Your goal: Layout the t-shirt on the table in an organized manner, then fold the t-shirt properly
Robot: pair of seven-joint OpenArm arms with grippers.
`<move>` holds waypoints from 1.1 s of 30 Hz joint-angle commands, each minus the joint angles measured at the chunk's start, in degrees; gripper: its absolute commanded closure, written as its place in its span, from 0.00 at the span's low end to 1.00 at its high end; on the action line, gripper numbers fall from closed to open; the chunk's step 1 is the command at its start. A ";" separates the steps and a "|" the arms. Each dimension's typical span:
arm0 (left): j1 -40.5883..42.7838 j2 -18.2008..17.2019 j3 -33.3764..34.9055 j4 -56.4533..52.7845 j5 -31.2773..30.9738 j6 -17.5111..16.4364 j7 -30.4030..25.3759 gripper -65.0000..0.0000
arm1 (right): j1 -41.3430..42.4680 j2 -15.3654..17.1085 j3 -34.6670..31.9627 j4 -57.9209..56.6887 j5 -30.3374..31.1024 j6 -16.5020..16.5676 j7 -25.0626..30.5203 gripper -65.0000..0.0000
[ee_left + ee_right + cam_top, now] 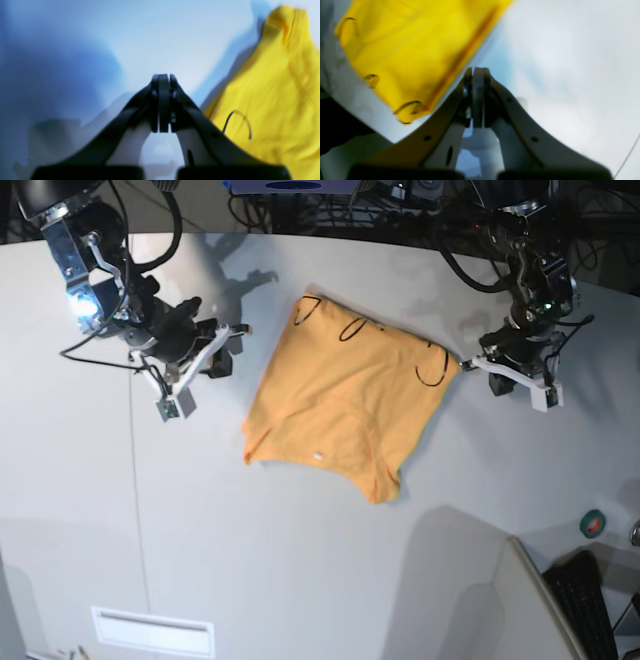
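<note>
The orange t-shirt point(340, 395) lies spread but askew on the white table point(300, 560), with thin dark curved markings along its far edge. My left gripper point(465, 362) is at the shirt's right corner. In the left wrist view that gripper point(163, 77) is shut with nothing between its jaws, and the t-shirt point(270, 100) lies to its right. My right gripper point(240, 330) hangs left of the shirt, apart from it. In the right wrist view it point(477, 71) is shut and empty, with the t-shirt point(402, 55) up and to its left.
A small teal tape roll point(594, 522) lies near the right edge of the table. A dark keyboard point(585, 590) and a pale panel point(470, 600) sit at the lower right. Cables run along the far edge. A thin dark seam point(135, 510) crosses the table's left side.
</note>
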 commanded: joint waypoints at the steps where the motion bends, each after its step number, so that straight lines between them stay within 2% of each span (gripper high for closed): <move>1: -0.29 -0.96 1.62 -0.93 -0.52 -0.10 -2.23 1.00 | 0.35 0.10 0.08 0.28 0.41 0.46 0.88 1.00; 7: -0.47 -1.05 6.37 -9.90 -0.52 -0.10 -6.89 1.00 | 0.26 -0.78 0.25 -3.06 0.41 0.46 0.88 1.00; 16: 4.37 -0.87 13.05 -6.91 -1.04 -0.10 -7.07 1.00 | -0.53 -0.51 0.43 -3.41 0.41 0.46 1.06 1.00; 21: 5.60 -0.96 9.98 -5.24 -1.13 -0.19 -7.07 1.00 | -1.76 -0.34 0.43 -2.88 0.41 0.46 1.06 1.00; 26: 10.70 -1.05 7.69 4.69 -1.13 -0.28 -6.63 1.00 | -5.63 2.92 1.13 1.69 0.33 0.29 1.24 1.00; 30: 20.81 -1.75 7.87 15.33 -1.13 -0.37 -6.54 1.00 | -12.75 5.91 7.46 6.17 0.33 0.29 1.06 1.00; 33: 29.60 -3.95 9.98 20.96 -0.87 -0.37 -6.54 1.00 | -20.40 9.95 9.66 11.45 0.33 0.29 0.88 1.00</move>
